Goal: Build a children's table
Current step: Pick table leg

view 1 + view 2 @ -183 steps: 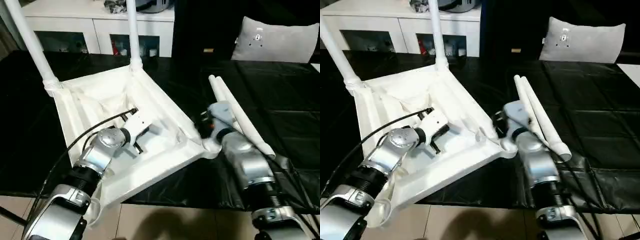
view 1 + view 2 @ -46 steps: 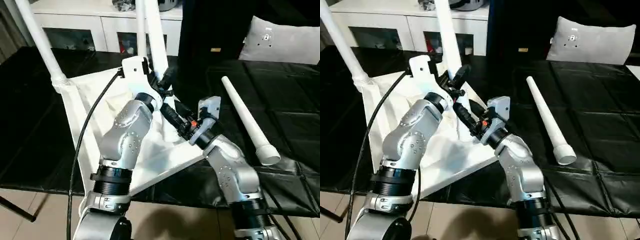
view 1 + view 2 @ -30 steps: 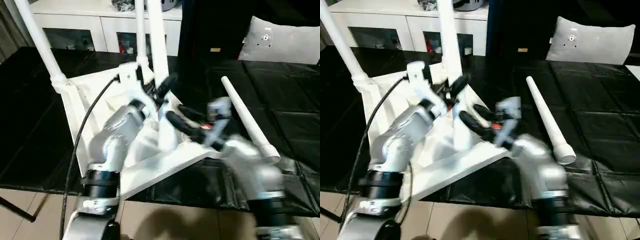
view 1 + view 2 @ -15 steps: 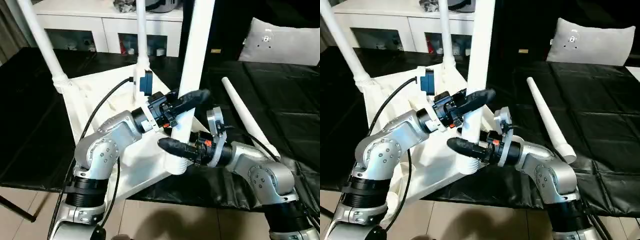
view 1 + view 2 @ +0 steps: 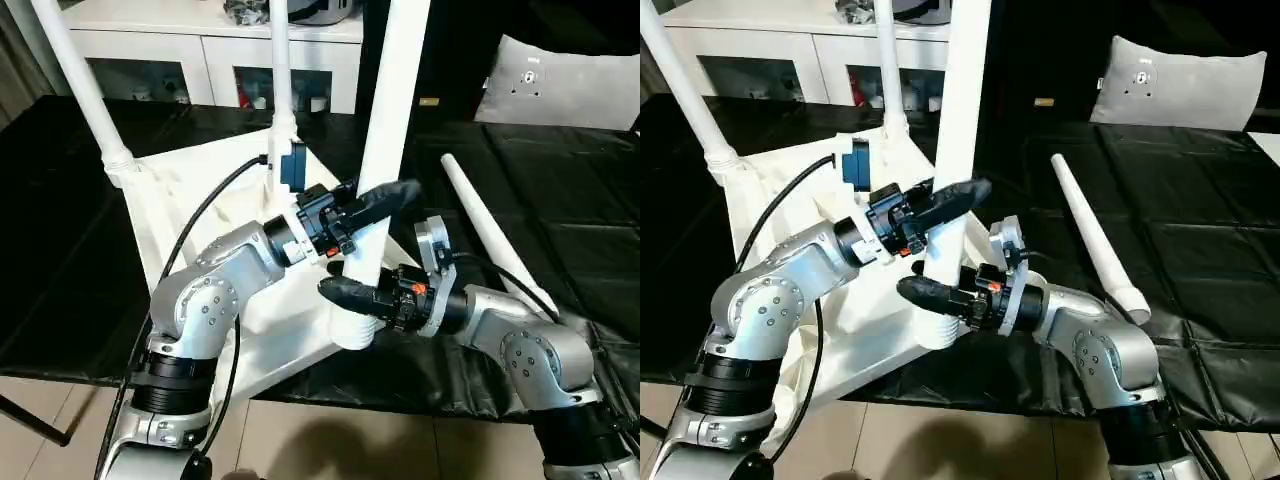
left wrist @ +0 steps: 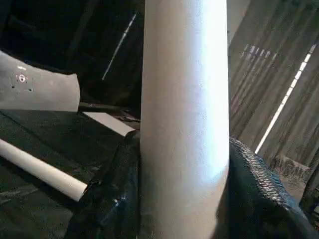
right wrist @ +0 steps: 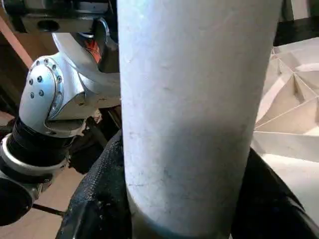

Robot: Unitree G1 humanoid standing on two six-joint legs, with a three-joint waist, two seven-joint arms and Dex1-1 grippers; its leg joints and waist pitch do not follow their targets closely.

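Two silver arms reach inward and meet at one upright leg (image 5: 385,130) over the near corner of the tabletop (image 5: 215,215). The left gripper (image 5: 372,205) comes in from the left with its forearm bent at the elbow, its black fingers (image 5: 385,194) closed around the leg's shaft a little above the base. The right gripper (image 5: 352,297) comes in from the right, forearm nearly level, and its fingers (image 5: 345,292) wrap the same leg lower down, just above the ribbed end, held clear of the socket. Both wrist views show the white tube sitting tight between the dark pads. The tabletop is white plastic, lying underside up on the black bench (image 5: 560,250), turned so one corner points toward the robot. The held leg is a long, smooth, white tapered tube; its long axis runs nearly vertical, leaning slightly right, wide end down above the corner. Two more legs (image 5: 80,85) already stand in the far corners, pointing up. A fourth leg (image 5: 490,240) lies flat on the bench to the right, its wide end toward the robot.
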